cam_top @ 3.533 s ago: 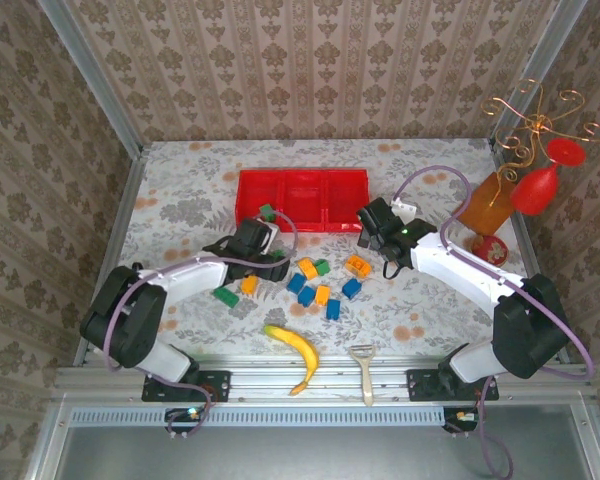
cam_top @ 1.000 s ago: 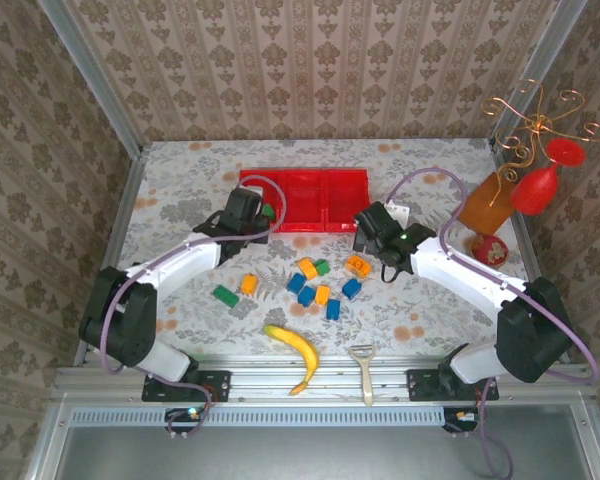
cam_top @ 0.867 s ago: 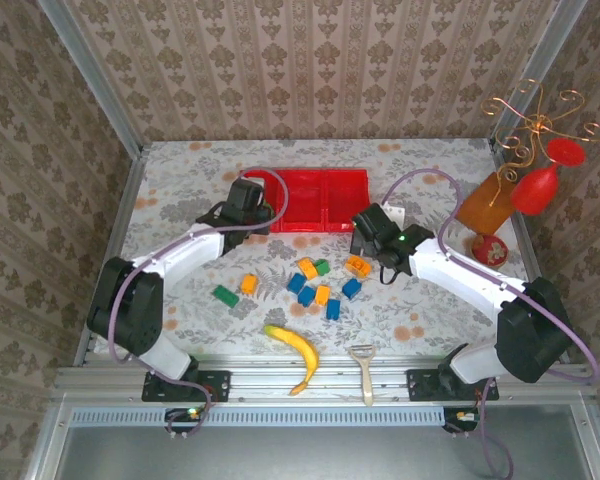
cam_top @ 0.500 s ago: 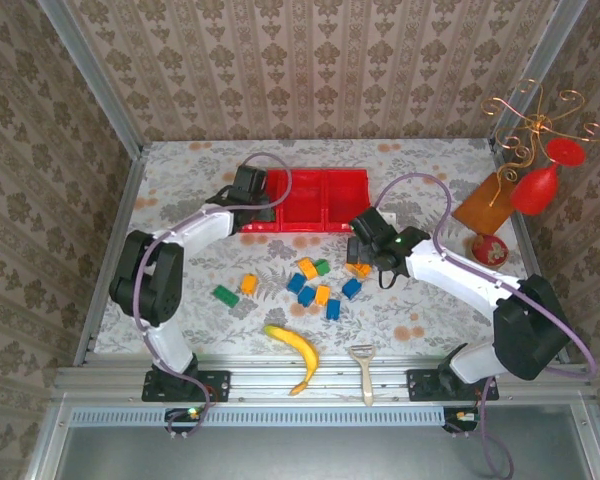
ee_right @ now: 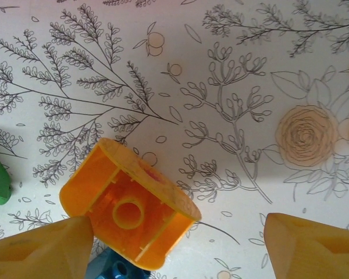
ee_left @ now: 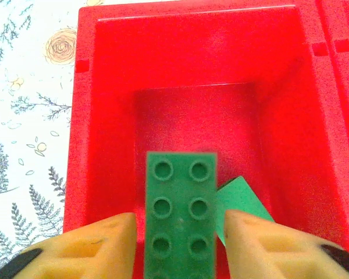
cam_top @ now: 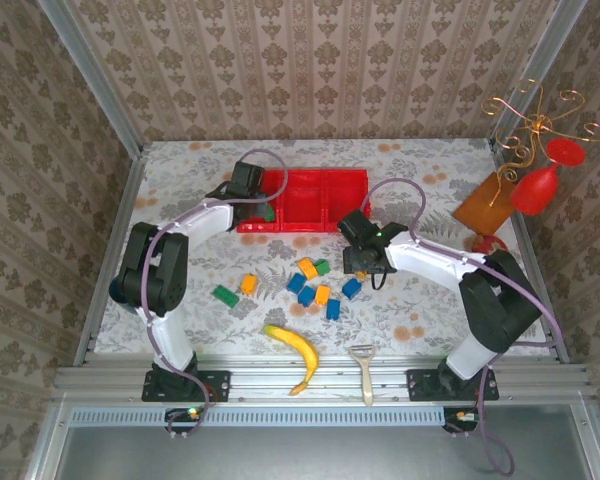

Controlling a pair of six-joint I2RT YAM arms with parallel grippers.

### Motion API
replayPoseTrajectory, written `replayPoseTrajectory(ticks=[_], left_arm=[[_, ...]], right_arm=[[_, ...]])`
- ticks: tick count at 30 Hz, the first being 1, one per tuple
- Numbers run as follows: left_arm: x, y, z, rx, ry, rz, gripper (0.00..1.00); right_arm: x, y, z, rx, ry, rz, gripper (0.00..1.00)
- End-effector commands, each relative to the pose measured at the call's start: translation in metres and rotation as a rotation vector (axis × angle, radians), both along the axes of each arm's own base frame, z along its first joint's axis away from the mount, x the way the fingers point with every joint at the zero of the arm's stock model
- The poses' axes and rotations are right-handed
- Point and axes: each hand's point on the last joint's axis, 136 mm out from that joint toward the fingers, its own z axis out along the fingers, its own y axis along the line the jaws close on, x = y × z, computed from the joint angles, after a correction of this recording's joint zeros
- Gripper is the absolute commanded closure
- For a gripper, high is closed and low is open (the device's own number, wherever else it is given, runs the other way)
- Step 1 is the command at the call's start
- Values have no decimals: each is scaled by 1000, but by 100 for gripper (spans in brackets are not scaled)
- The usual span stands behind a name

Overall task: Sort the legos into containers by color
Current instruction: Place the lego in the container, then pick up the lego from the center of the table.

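Top camera high, rearward, facing table [cam_top: 180, 190]; wrist cameras close, downward; tray [cam_top: 310, 226] shared.

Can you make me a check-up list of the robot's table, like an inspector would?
Surface: flowered cloth, flat, no spills seen.
Job's things: red tray; green brick over its left compartment, with a green piece beside it; loose bricks in green, blue and orange mid-table.
Clutter: banana and peeler at the near edge; goblet and wire ornament far right.
Grippers: left gripper jaws slightly open around the green brick; right gripper jaws open, straddling an orange brick.
Cables: purple cables loop off the left and right arms; no snag seen.
Surroundings: patterned walls, metal frame.
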Motion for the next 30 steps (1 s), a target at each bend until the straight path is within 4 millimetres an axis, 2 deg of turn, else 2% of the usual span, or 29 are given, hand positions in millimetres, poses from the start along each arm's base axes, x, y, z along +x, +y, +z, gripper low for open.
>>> replayPoseTrajectory(ticks=[1,12,16,21,25,30], left_arm=[[4,-3,18,-26,-33,-2,52],[-6,1,45,-64,-87,-4,38],[-13,3,61,-88,-113,-5,29],[-29,3,85,-159,-150,-16,13],[-47,15,96,-193,-179,7,0],[-70,35,105,-255,-203,46,0]], right_arm=[[2,9,2,13,23,31,23],[0,11,-4,2,61,45,24],[-4,9,-6,-9,78,49,22],[-8,8,-8,-14,102,59,18],[-9,10,-14,-18,122,78,17],[-6,10,-24,-38,146,92,17]])
